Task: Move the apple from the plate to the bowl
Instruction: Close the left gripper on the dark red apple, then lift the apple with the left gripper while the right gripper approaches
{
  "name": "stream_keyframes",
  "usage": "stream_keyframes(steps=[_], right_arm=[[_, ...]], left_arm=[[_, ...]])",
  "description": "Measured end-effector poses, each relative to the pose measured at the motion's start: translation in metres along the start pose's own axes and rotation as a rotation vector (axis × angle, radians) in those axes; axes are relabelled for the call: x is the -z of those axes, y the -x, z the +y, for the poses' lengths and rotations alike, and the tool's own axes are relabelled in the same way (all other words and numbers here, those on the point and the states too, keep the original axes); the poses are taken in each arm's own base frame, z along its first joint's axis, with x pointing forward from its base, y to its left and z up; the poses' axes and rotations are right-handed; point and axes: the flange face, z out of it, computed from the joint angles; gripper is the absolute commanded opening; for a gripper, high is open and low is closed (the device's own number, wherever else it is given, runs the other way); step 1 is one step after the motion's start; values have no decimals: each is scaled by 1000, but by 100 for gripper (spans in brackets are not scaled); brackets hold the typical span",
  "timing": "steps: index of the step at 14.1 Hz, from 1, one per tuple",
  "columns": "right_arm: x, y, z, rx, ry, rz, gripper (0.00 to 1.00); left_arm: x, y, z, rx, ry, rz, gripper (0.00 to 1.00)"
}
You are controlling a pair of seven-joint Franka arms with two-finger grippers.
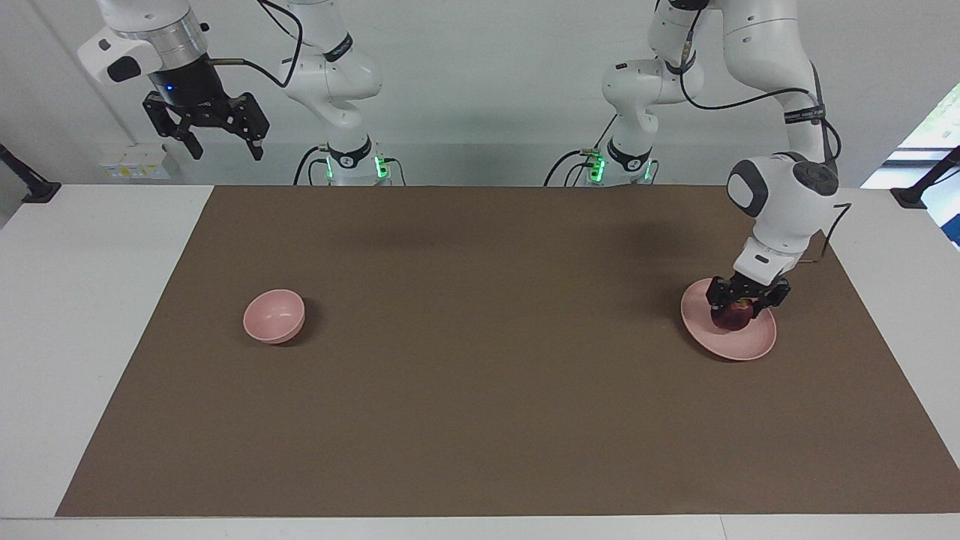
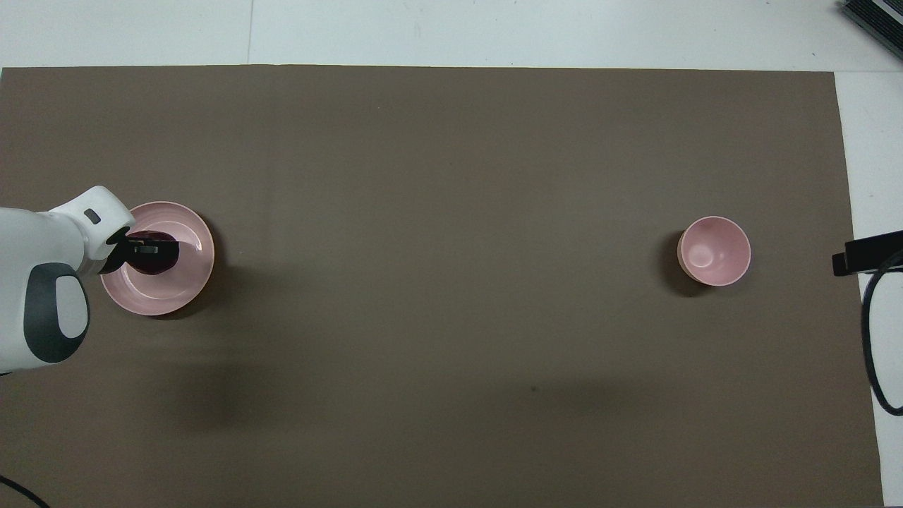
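Observation:
The dark red apple (image 1: 735, 318) lies on the wide pink plate (image 1: 742, 346) at the left arm's end of the brown mat. My left gripper (image 1: 742, 304) is down at the apple, right over it and around its top. In the overhead view the left gripper (image 2: 148, 248) covers most of the apple (image 2: 161, 262) on the plate (image 2: 169, 293). The small deep pink bowl (image 1: 274, 315) stands empty at the right arm's end of the mat, also in the overhead view (image 2: 714, 250). My right gripper (image 1: 225, 154) waits open and empty, high above its end of the table.
The brown mat (image 1: 480, 390) covers most of the white table, with nothing but the bowl and the plate on it. A black cable (image 2: 875, 339) hangs at the right arm's end of the table.

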Motion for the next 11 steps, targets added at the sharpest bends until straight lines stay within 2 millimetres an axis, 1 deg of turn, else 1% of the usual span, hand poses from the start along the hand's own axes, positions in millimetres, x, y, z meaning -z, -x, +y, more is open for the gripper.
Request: stream_keyframes(steps=[2,3,5,8,11], right_arm=[[-16,-1,-2,4,-10,-32,100],[-29,-5,-4,6,-20,-38,100],[-55,-13,-7,7,-45,-34,100],[-89,-18,-14,3,-97,-58,100],[-129,-21,-23,-15,-194,-100,100]], left_arm=[[21,-3,25,8,13,0,0],[33,-5,45,12,20,10,0],[52,-8,92,39,59,33,0],[62,-4,161,111,196,31,0],[70,1,213,177,353,12,0]])
